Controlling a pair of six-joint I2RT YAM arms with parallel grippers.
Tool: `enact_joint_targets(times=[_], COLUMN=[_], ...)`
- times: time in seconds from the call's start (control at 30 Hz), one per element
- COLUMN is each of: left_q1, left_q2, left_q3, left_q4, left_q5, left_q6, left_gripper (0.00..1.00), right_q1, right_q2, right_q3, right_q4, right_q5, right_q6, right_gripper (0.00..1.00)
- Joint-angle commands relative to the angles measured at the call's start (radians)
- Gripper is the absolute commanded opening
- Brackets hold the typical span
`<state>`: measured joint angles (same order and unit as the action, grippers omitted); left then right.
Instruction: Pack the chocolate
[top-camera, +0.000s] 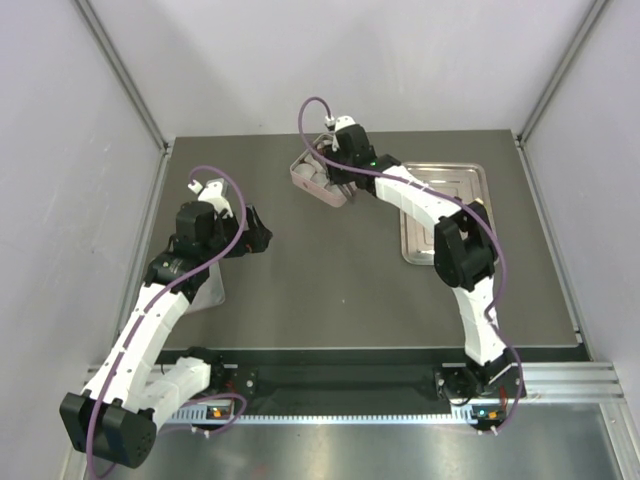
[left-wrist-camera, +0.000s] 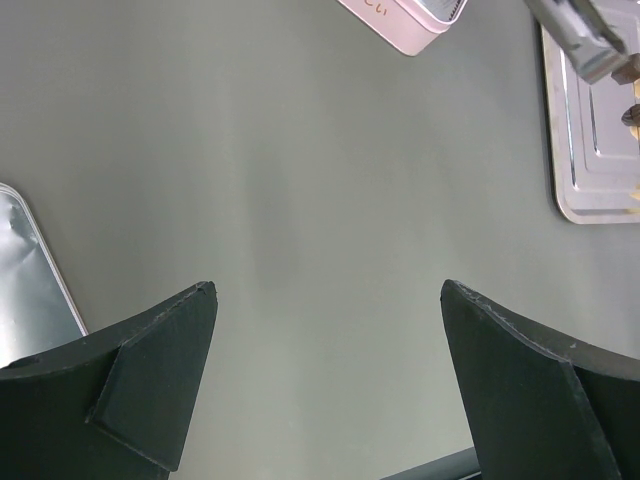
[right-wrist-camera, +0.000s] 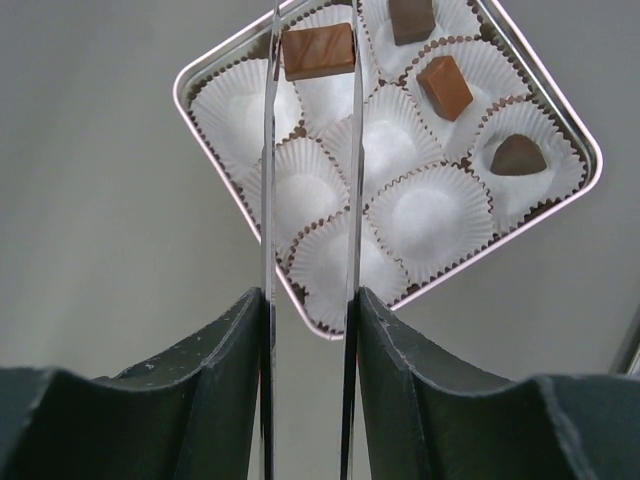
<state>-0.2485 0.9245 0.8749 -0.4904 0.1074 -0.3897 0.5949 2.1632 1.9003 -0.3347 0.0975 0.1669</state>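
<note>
Chocolate (right-wrist-camera: 318, 52), 1 brown rectangular block, is pinched between 2 thin metal blades that run out from the right pincer (right-wrist-camera: 310, 300), whose black fingers stand narrow and press those blades onto it. It hangs above the box (right-wrist-camera: 470, 250), a square metal-rimmed tin lying cornerwise on the bench (top-camera: 330, 290) toward the far side. The step in hand looks like placing: the block is carried over a paper cup (right-wrist-camera: 430, 215) but not yet set in one. The box holds 9 white fluted cups in a 3 by 3 grid. 3 of them already carry pieces (right-wrist-camera: 445, 87), 2 tan blocks and 1 dark rounded one, all along the edge farthest to the right in the wrist view. The other 6 are empty. The block is over an empty cup in the next row, beside the filled ones. The next move probably calls for lowering straight into that cup's middle, easing the blades apart only once the block rests on paper, and lifting clear without snagging the thin cup walls. The tray (top-camera: 460, 180) lies to the right of the box; the left wrist view shows what may be brown bits at its cropped edge, too little to count. The left pincer (left-wrist-camera: 327, 288) is spread wide and holds nothing, hovering over bare bench well apart from the box.
</note>
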Motion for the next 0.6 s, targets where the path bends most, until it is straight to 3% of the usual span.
enact_joint_targets(times=[0.0, 0.4, 0.57], left_q1=[-0.002, -0.002, -0.002], left_q2=[-0.019, -0.010, -0.006], left_q3=[0.006, 0.009, 0.009], left_q4=[0.044, 0.039, 0.039], left_q5=[-0.011, -0.014, -0.012], left_q6=[0.014, 0.014, 0.015], left_gripper=[0.99, 0.99, 0.99], right_q1=[0.017, 0.016, 0.016], right_q2=[0.024, 0.106, 0.121], right_q3=[0.065, 0.103, 0.124], right_q4=[0.075, 0.094, 0.092], right_q5=[0.033, 0.045, 0.054], right_q6=[-0.026, -0.015, -0.026], right_gripper=[0.40, 0.42, 0.48])
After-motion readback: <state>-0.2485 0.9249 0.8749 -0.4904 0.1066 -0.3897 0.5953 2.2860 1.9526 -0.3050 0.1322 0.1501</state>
